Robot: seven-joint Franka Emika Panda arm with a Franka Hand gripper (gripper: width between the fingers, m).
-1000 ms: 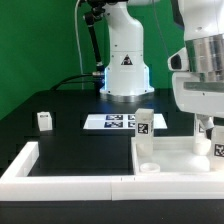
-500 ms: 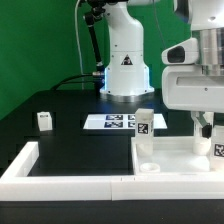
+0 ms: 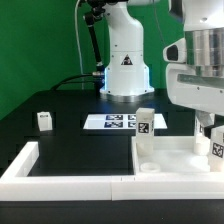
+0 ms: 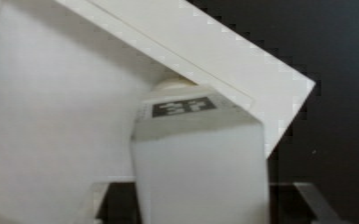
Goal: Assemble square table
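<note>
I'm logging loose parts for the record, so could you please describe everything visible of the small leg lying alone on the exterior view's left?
The lone leg is a short white block, plastic by its look, lying on its side on the black table. It bears a dark square tag on the side facing up, too small to read. Nothing touches it but the table; it lies apart from the marker board.

Arm low at exterior view's right, pincer [image 3: 207, 127] pointing down.
</note>
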